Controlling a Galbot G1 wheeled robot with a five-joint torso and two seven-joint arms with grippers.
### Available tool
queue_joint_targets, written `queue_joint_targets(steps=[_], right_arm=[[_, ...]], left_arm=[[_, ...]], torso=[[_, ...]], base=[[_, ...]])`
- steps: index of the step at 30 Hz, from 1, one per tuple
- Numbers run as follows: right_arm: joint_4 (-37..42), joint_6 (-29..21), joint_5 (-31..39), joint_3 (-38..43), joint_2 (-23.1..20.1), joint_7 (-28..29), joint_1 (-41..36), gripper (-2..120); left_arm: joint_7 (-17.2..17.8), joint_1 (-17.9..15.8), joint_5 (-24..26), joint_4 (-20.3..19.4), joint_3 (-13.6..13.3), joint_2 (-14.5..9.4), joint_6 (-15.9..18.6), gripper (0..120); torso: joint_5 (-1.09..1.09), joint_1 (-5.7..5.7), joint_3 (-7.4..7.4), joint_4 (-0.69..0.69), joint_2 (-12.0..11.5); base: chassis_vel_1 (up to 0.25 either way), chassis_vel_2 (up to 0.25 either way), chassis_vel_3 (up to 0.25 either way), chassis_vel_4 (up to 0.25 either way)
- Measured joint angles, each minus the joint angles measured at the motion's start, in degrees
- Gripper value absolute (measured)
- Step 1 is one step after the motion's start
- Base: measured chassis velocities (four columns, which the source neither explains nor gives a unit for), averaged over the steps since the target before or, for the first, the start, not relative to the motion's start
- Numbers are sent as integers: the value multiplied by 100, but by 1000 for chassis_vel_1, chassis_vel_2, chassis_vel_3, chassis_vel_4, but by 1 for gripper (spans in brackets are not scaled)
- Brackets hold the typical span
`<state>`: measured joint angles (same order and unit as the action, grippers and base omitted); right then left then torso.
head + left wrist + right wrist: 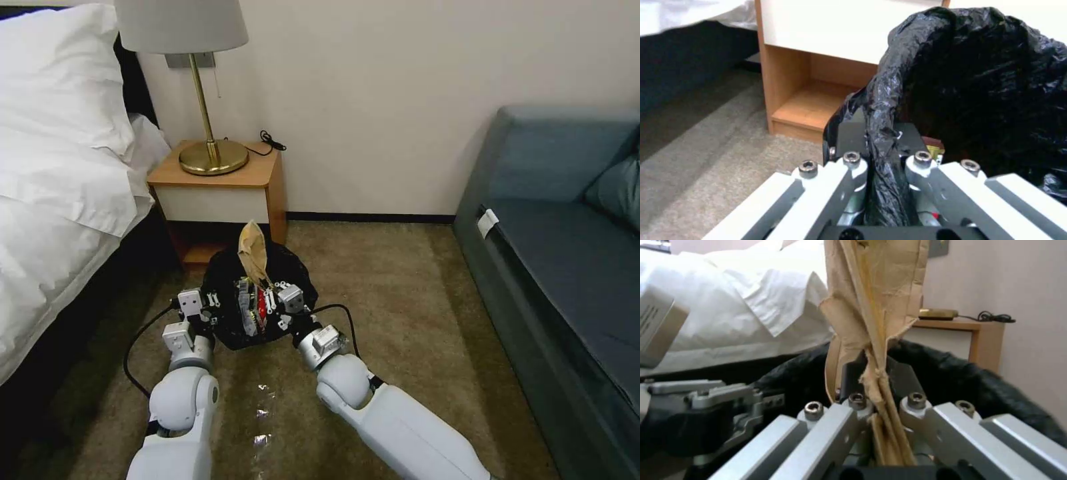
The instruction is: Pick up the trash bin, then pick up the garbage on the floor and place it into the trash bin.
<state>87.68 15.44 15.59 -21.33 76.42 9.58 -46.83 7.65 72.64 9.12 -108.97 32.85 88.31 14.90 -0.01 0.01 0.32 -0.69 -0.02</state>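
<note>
Nearest in the head view, two smooth white arm shells reached forward over the short-piled olive carpet (413, 287). The left pincer (882, 146) was clamped on the crinkled, glossy black bag at the rim of the trash bin (257, 300), the film bunched into a ridge between its dark pads. The bin's white wall was hidden under the bag. The right pincer (876, 373) was closed on the crumpled brown paper (876, 300), a creased, folded strip standing upright above the bin's round mouth; its top was cut off in the right wrist view. Inside the bin, bits of red and yellow showed, too small to make out clearly. Behind stood the wooden nightstand (220, 183) with a brass lamp (210, 120), its shade cropped; the white bedding (60, 167) lay to the left, a blue-grey sofa (560, 247) to the right.
</note>
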Motion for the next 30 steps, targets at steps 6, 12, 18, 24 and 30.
queue_joint_targets(steps=[6, 12, 18, 24, 30], right_arm=[[-11, 0, -83, 2, -7, -11, -57, 26], [35, -1, -89, 24, 9, -24, -52, 47], [62, -6, -72, 59, -8, -26, -50, 67], [72, -12, -58, 86, -16, -28, -50, 85], [91, -23, -33, 114, 2, -28, 2, 96]], left_arm=[[20, 9, 50, 0, -8, -3, 15, 5], [25, -21, 51, 6, -7, 8, 22, 5], [27, -52, 49, 18, -14, 14, 29, 5], [32, -83, 46, 29, -25, 22, 36, 5], [34, -106, 42, 46, -39, 28, 40, 5]], torso=[[0, 0, 0, 0, 0], [0, 0, 0, 0, 0], [0, 0, 0, 0, 0], [0, 0, 0, 0, 0], [0, 0, 0, 0, 0]], base=[[0, 0, 0, 0], [0, 0, 0, 0], [0, 0, 0, 0], [0, 0, 0, 0], [0, 0, 0, 0]])
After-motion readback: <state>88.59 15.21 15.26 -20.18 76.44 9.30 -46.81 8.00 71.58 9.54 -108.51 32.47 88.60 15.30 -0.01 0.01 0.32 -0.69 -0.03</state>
